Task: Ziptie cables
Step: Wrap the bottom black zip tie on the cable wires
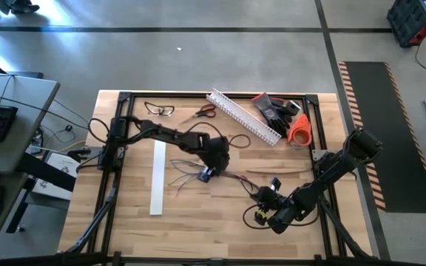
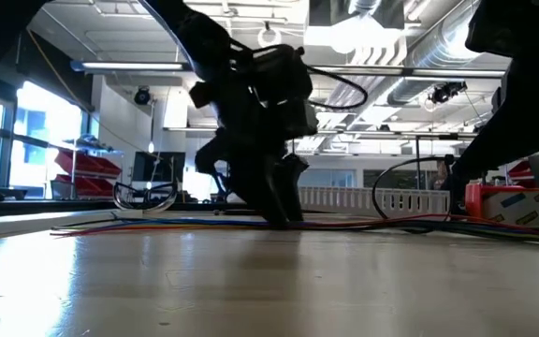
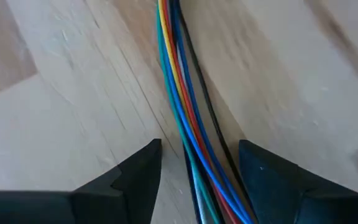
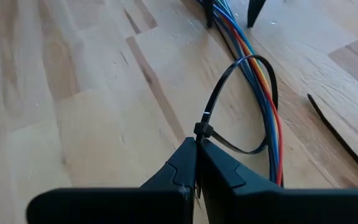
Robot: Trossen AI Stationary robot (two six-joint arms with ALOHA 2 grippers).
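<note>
Working across a butcher-block table, both arms were engaged at mid-table. The cables ran as one multicoloured bundle along the wood, from the left gripper toward the right gripper nearer the front edge.

Left gripper: fingers apart, straddling the bundle, tips down near the table, wires passing between them without being pinched.

Right gripper: fingers pressed together on the tail of a ziptie, just behind its head. The strap made an open loop round the cables, well short of snug. A spare ziptie lay on the wood beside the bundle.

Judgement: the step in hand was cinching. To do it well, the right gripper should pull the tail straight out in line with the head, slowly, so the strap feeds rather than twists. The left gripper probably needed to close on the wires first to anchor them; otherwise the limp bundle would likely drag along. From the low view, I could not confirm whether any wire sat outside the loop.
</note>
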